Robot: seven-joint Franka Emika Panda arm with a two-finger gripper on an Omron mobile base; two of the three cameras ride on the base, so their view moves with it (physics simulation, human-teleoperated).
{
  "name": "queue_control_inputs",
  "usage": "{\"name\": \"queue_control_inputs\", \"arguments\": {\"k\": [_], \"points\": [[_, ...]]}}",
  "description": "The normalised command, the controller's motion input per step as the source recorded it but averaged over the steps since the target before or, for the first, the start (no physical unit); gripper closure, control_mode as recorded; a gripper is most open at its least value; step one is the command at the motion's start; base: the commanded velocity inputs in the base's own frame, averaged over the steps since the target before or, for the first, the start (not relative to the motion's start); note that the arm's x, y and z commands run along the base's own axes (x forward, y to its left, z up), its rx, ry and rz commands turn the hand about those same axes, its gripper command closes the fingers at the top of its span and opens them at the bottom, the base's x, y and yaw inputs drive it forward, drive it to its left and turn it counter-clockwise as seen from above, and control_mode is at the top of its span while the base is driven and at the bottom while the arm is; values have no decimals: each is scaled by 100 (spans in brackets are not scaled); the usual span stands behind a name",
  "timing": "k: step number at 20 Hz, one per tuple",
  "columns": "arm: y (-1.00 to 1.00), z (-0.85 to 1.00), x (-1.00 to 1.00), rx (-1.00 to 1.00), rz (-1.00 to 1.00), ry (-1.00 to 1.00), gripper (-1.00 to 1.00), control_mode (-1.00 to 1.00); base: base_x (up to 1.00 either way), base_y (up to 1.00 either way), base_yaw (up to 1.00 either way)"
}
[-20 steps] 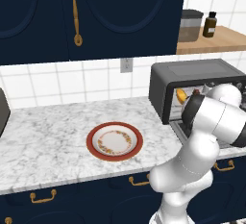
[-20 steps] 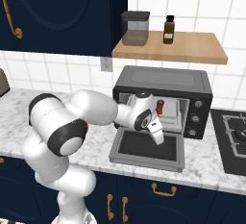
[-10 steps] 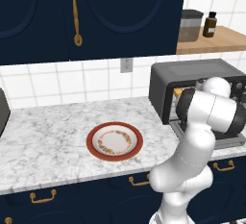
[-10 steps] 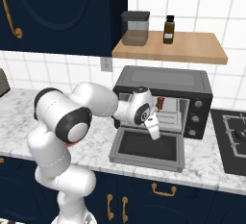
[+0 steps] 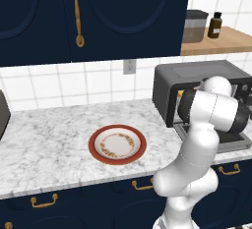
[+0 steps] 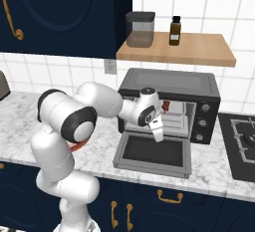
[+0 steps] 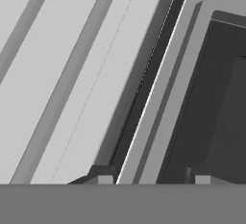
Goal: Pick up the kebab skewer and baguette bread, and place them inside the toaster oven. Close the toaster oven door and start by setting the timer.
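The toaster oven (image 6: 172,84) stands on the counter with its door (image 6: 154,151) folded down flat in front. Inside, on the rack (image 7: 62,74), a dark red chunk of the kebab skewer (image 6: 166,106) shows beside my hand. A golden-orange bit of the baguette bread (image 5: 182,96) peeks out at the oven's left inner side. My gripper (image 6: 158,135) hangs just above the lowered door at the oven mouth, fingers pointing down. In the hand view the gripper (image 7: 153,180) has its tips apart with nothing between them, over the rack's front edge and the door hinge.
A red-rimmed floral plate (image 5: 117,144) lies bare on the marble counter left of the oven. A wooden shelf (image 6: 177,49) above carries a canister (image 6: 140,28) and a brown bottle (image 6: 174,30). A stove top (image 6: 241,146) borders the oven on the right.
My hand has risen slightly at the oven mouth and the elbow has swung a little left. The fingers have drawn closer together.
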Motion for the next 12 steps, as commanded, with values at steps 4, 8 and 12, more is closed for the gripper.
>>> {"name": "queue_control_inputs", "arguments": {"k": [4,8,12], "points": [[0,28,-18,4,0,-2,-100,-100,0,0,0],[-2,22,-97,0,0,-4,-100,-100,0,0,0],[0,28,-100,0,8,0,-100,-100,0,0,0]]}}
